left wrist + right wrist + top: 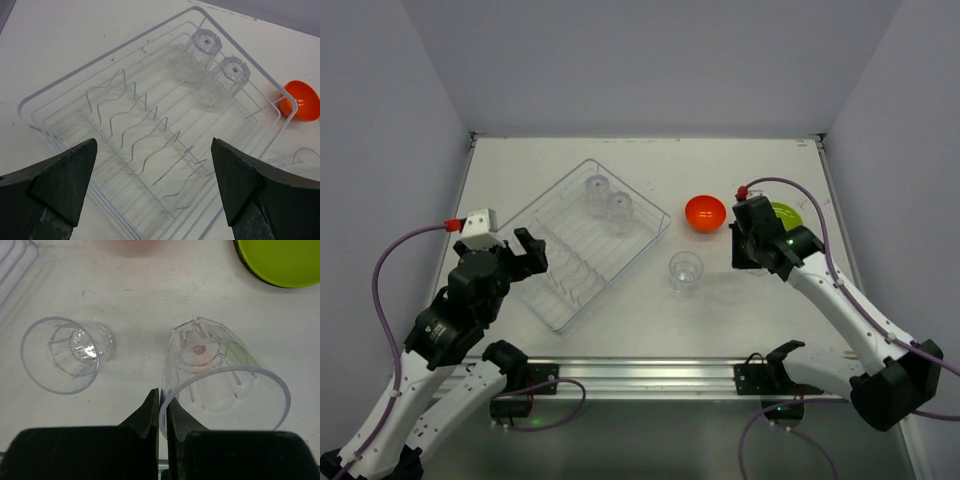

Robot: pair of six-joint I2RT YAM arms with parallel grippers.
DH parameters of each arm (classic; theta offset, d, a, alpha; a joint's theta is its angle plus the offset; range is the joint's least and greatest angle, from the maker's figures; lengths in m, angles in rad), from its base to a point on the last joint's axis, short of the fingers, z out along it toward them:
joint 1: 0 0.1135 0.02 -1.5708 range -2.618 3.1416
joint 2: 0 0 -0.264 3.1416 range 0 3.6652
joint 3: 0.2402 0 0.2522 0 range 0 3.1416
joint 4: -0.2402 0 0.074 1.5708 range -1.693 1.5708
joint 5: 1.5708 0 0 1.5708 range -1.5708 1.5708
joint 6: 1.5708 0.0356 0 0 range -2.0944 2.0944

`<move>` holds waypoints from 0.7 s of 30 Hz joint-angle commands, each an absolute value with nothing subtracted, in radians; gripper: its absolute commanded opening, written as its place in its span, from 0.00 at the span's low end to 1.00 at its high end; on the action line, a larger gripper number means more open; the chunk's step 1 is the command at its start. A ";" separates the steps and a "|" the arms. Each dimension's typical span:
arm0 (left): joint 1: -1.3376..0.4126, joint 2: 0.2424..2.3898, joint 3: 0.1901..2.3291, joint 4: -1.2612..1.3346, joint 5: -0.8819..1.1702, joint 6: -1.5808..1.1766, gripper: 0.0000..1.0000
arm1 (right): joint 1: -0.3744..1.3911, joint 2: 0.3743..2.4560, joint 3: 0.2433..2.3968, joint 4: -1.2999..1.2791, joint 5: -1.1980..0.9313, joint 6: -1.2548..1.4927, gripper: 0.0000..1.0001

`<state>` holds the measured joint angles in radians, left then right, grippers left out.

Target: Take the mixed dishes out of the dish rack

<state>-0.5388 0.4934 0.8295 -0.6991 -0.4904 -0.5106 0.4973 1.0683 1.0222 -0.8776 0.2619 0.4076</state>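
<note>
The see-through dish rack (542, 193) lies at centre left and holds two upside-down clear tumblers (596, 190) (619, 208) at its far end. They also show in the left wrist view (205, 47) (230, 75). My left gripper (525, 255) is open and empty over the rack's near-left side (153, 150). My right gripper (162, 400) is shut on the rim of an upright clear tumbler (220, 375), above the table. Another tumbler (685, 271) stands upright to its left. The orange-red bowl (705, 212) and the lime-green plate (788, 215) sit on the table.
The rack's wire ridges (145, 125) fill its near half below my left fingers. The plate (280, 260) lies just beyond the held tumbler. The table's near rail (640, 375) and the side walls bound the space.
</note>
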 commanded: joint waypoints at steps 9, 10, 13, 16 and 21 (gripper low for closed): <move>-0.538 0.450 0.802 -0.657 -0.534 -0.495 1.00 | 0.489 1.362 1.077 -0.833 0.137 0.341 0.00; -0.537 0.442 0.801 -0.650 -0.528 -0.494 1.00 | 0.489 1.390 1.077 -0.828 0.105 0.330 0.00; -0.538 0.439 0.795 -0.643 -0.512 -0.489 1.00 | 0.489 1.448 1.097 -0.830 0.077 0.324 0.00; -0.538 0.449 0.792 -0.640 -0.506 -0.489 1.00 | 0.489 1.486 1.104 -0.827 0.078 0.322 0.00; -0.538 0.456 0.790 -0.637 -0.496 -0.485 1.00 | 0.491 1.522 1.100 -0.816 0.063 0.321 0.03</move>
<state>-0.5388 0.4473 0.7986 -0.6895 -0.4980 -0.5034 0.4908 1.5131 1.0668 -0.8379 0.0921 0.3393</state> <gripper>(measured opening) 0.997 0.049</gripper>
